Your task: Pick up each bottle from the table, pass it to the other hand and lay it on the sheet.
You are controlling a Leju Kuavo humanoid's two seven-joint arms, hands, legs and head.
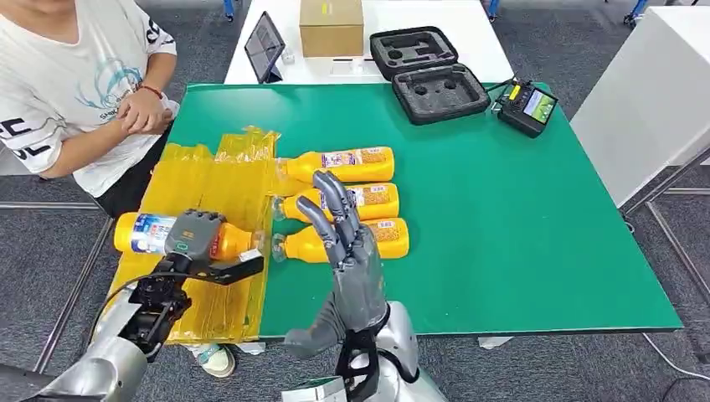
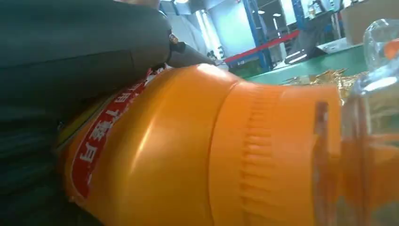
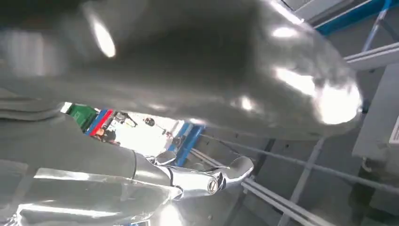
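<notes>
No label on the bottle [image 2: 155,155] can be read.

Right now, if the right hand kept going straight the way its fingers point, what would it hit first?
Probably the nearest bottle of the three lying on the green table. The open right hand points forward over them, though its height above them is unclear.

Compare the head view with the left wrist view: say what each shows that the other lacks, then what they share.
Only the head view: the right hand raised with fingers spread and holding nothing, three orange bottles lying on the green table beside the yellow sheet, the foam case, the cardboard box and a seated person.
Only the left wrist view: blue racking in the background.
Both: the left hand gripping an orange bottle, plus the sheet and table.
</notes>
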